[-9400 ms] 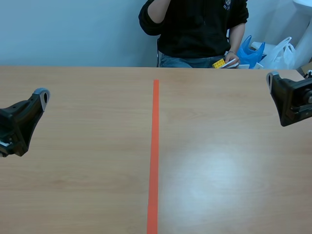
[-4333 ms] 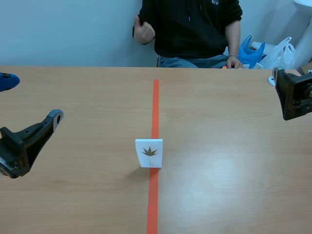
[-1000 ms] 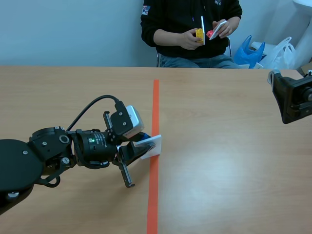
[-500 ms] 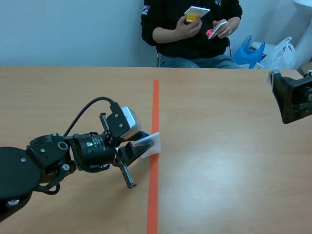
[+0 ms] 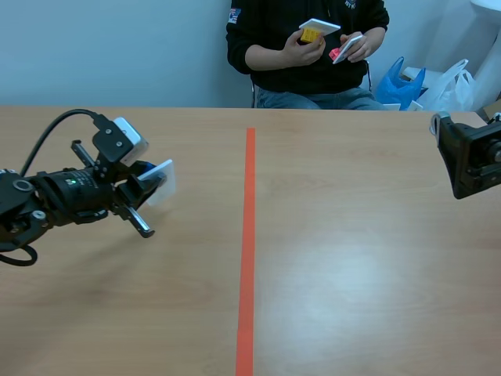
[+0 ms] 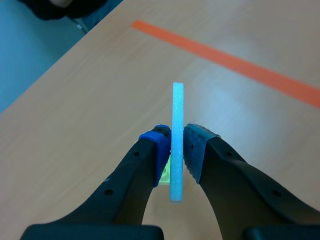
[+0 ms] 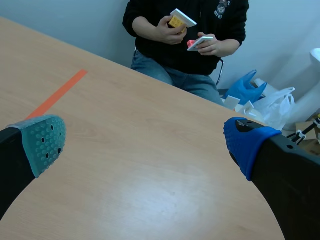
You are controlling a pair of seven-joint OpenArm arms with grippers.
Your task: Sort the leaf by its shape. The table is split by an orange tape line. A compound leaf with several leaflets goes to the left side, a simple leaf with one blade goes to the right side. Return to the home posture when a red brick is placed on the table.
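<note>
Backdrop: pale blue wall beyond the far edge; blue and white plastic bags (image 5: 427, 82) past the far right corner.
Surface: light wood surface (image 5: 352, 266), split down the middle by the orange tape line (image 5: 248, 235) running from far edge to near edge.
Person: seated at the far edge (image 5: 313, 55), hands holding white cards, a yellow piece and a small red item (image 5: 337, 54); no red brick lies on the surface.
Left arm: comes in low along the left edge, wrist turned sideways.
Right end effector (image 7: 145, 137): fingers spread wide with nothing between them, parked by the far right corner.
Left end effector (image 5: 147, 186): pads pinching the white card (image 6: 176, 140) edge-on from both faces.
Card position: over the left half, near the left edge, well apart from the tape line; seems held clear of the surface, contact not certain.
Leaf: printed face not readable, so shape unconfirmed.
Progress: pick-up and carry to the left side look done.
Remaining: set the card down, let go, withdraw; home posture not yet called for.
</note>
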